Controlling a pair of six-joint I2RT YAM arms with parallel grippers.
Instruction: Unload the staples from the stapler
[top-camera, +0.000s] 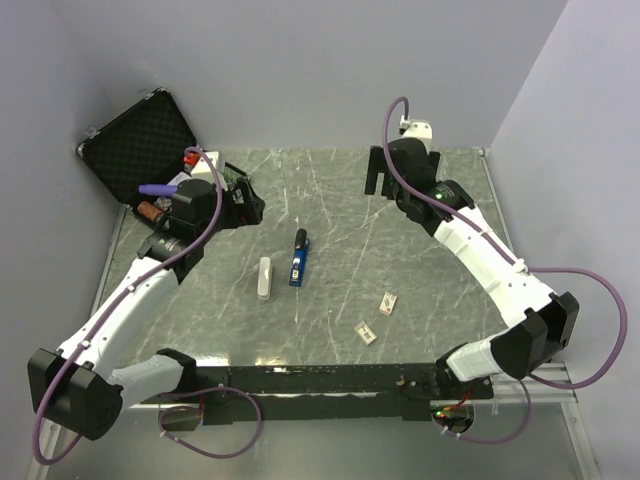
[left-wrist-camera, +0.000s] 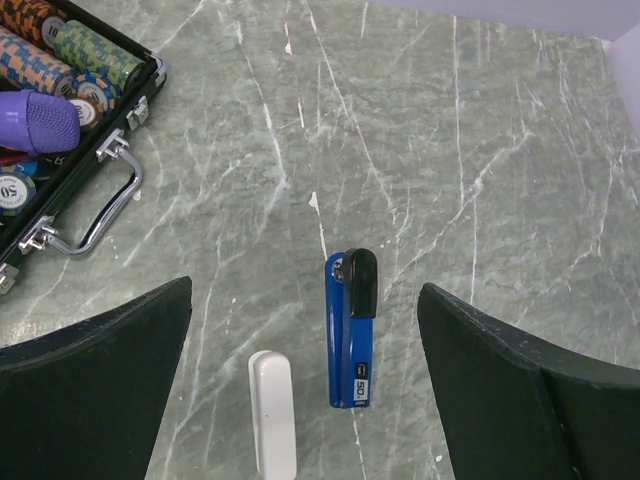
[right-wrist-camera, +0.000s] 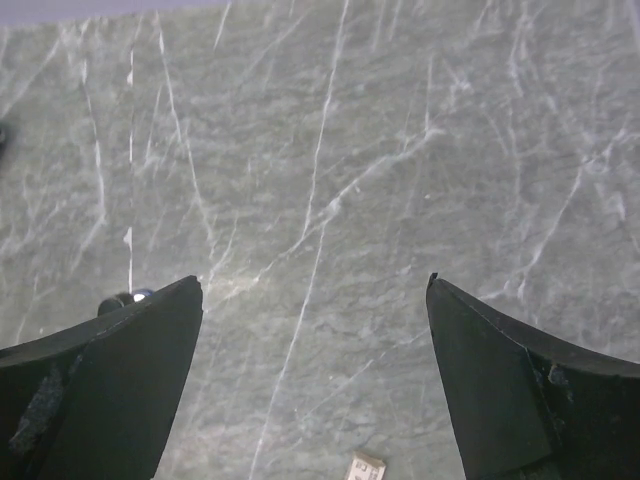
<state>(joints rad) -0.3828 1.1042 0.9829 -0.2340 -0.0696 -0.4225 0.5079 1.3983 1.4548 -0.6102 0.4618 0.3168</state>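
The small blue stapler (top-camera: 298, 259) with a black top lies flat in the middle of the marble table. In the left wrist view the stapler (left-wrist-camera: 351, 328) lies lengthwise between my open fingers, black end pointing away. My left gripper (top-camera: 243, 203) is open and empty, up and to the left of the stapler, near the case. My right gripper (top-camera: 378, 172) is open and empty at the far right of the table, well away from the stapler; only a sliver of the stapler (right-wrist-camera: 118, 300) shows past the left finger in the right wrist view.
A white oblong bar (top-camera: 265, 277) lies just left of the stapler, also in the left wrist view (left-wrist-camera: 273, 412). Two small staple packets (top-camera: 388, 302) (top-camera: 366, 332) lie at front right. An open black case (top-camera: 140, 140) of poker chips with a purple tube (top-camera: 157, 188) sits at back left.
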